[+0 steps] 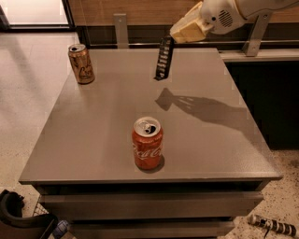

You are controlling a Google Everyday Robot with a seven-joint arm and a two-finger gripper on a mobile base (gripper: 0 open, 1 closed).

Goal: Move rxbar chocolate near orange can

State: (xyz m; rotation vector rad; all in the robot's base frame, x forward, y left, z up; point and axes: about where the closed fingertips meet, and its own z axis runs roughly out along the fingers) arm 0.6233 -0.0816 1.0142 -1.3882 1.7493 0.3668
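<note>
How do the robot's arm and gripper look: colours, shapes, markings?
The gripper, at the top of the view over the far edge of the table beside the black bar, has pale cream, wedge-shaped fingers. The arm is a white rounded shell with a round patch of small vent holes. No cables or writing show.

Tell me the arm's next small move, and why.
Probably carry the rxbar chocolate left toward the orange can. The gripper, jaws shut on the bar's top end, holds it hanging above the table near the far edge, its shadow below; the can stands at the far-left corner, well apart.
</note>
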